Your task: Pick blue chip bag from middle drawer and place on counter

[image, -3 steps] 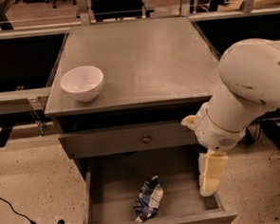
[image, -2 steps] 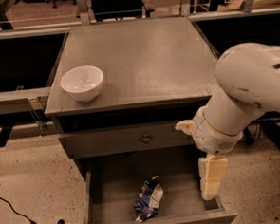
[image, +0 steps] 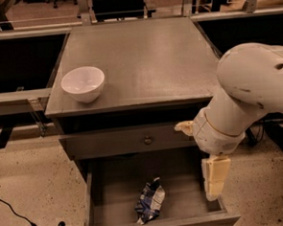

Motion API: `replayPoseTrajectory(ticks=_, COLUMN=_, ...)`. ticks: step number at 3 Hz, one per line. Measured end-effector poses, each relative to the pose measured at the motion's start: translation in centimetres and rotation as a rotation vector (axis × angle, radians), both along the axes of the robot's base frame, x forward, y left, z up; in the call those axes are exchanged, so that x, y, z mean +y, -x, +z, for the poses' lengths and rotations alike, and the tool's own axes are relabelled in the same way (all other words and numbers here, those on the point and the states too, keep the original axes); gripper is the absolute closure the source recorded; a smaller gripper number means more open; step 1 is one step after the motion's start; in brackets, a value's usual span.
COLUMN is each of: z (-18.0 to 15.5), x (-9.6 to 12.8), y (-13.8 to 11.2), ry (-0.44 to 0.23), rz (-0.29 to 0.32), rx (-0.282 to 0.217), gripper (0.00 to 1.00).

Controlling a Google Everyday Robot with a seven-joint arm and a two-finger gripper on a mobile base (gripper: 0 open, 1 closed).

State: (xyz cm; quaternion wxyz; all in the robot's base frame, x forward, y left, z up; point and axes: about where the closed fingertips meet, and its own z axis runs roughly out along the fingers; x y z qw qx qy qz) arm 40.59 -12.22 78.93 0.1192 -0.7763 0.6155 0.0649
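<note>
The blue chip bag [image: 150,204] lies crumpled on the bottom of the open middle drawer [image: 184,189], near its front and a little left of centre. My gripper [image: 215,181] hangs point-down from the white arm [image: 246,99] over the right end of the drawer, just inside its right wall and to the right of the bag. It is apart from the bag and holds nothing that shows. The grey counter [image: 143,57] is above the drawers.
A white bowl [image: 83,83] stands on the counter's front left corner. A shut drawer front with a round knob [image: 147,140] sits above the open drawer. A black cable [image: 18,213] lies on the speckled floor at left. Dark benches flank the cabinet.
The arm and gripper have shifted slightly left, toward the drawer's inside. The bag, the bowl and the drawer have not moved.
</note>
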Motion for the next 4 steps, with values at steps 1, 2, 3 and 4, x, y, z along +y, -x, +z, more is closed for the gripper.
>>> replayPoseTrajectory(ticks=1, z=-3.4, x=0.1, y=-1.0, ry=-0.082, rz=0.015, rx=0.002, gripper=0.0)
replayPoseTrajectory(ticks=2, z=-9.3, x=0.9, y=-2.1, ry=-0.308, rz=0.004, rx=-0.017, gripper=0.0)
replayPoseTrajectory(ticks=3, z=-11.7, x=1.9, y=-2.5, ry=-0.417, rz=0.096, rx=-0.073, gripper=0.0)
replayPoseTrajectory(ticks=4, z=-12.3, x=2.3, y=-2.4, ry=-0.426, rz=0.189, rx=-0.111, gripper=0.0)
